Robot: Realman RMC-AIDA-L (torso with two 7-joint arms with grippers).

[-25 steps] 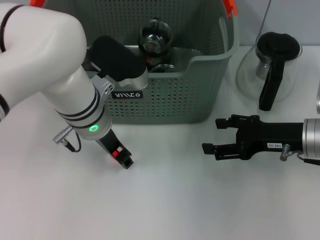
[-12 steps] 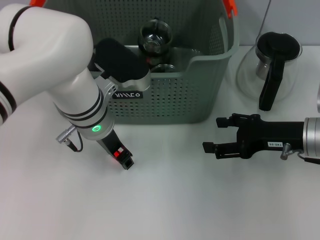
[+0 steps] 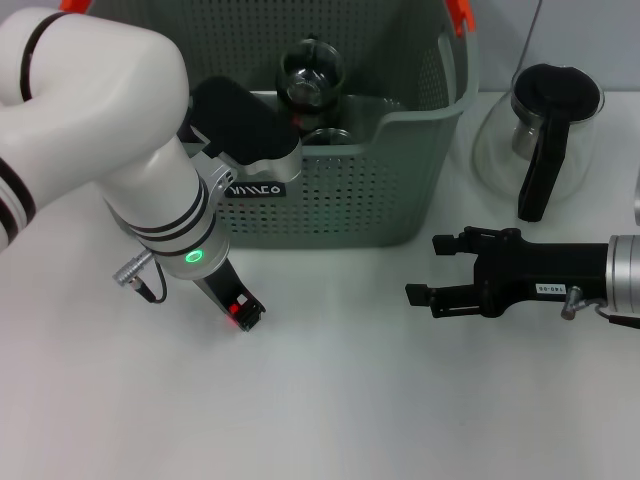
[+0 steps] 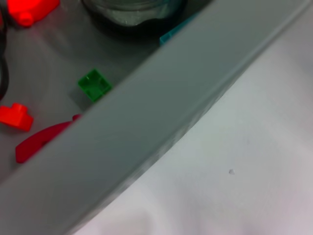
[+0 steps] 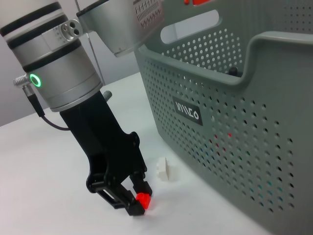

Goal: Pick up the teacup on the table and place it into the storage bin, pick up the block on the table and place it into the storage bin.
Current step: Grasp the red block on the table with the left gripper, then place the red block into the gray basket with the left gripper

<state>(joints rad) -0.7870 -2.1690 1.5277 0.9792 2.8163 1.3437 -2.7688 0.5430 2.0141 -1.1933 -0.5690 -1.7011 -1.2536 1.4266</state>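
Two grippers: left gripper works low on the table just before the bin; right gripper hangs idle over the table to the right, jaws wide, holding nothing
Left pincer: narrow, fingertips either side of the red block, apparently clamped on it
Block: on the table at the bin's front wall, so a short lift over the rim should drop it in
Arm pose: steeply tilted down, wrist beside the bin wall, to reach the low block from above
Teacup: a glass vessel, likely the teacup, sits inside the bin
White piece: on the table between block and bin, apart from both
Carafe: right of the bin, not in play
Writing: black label on the bin's front reads something like "VIIICO"; the right arm's tag is too small to read
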